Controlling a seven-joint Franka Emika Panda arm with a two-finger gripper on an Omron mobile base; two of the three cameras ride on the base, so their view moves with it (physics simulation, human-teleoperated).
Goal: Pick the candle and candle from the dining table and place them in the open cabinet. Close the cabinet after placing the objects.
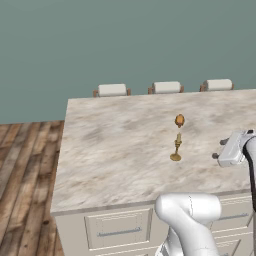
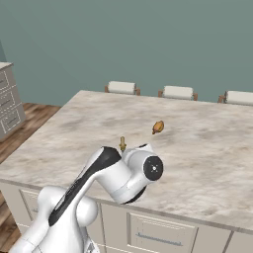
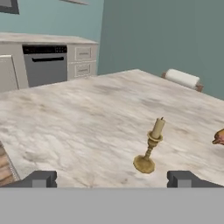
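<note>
a large table with a beige, grey-veined marble-look surface (image 1: 120, 150) runs across the middle of the left base frame. right of centre on it stands a slim tan taper candle on a thin brass holder (image 1: 176, 148), upright and untouched. just above it in the frame lies a small brown oval object (image 1: 180, 120), apart from the candle. the white arm's claw (image 1: 223, 148) reaches in from the right edge, level with the candle but well apart from it, probably lining up a side approach. in the hand view the two dark fingertips (image 3: 40, 179) stand wide apart at the bottom with nothing between them, and the candle sits just above, right of centre. that view also shows a dark dishwasher front (image 3: 45, 65) at upper left. white-cushioned chairs (image 1: 112, 90) line the far edge.
</note>
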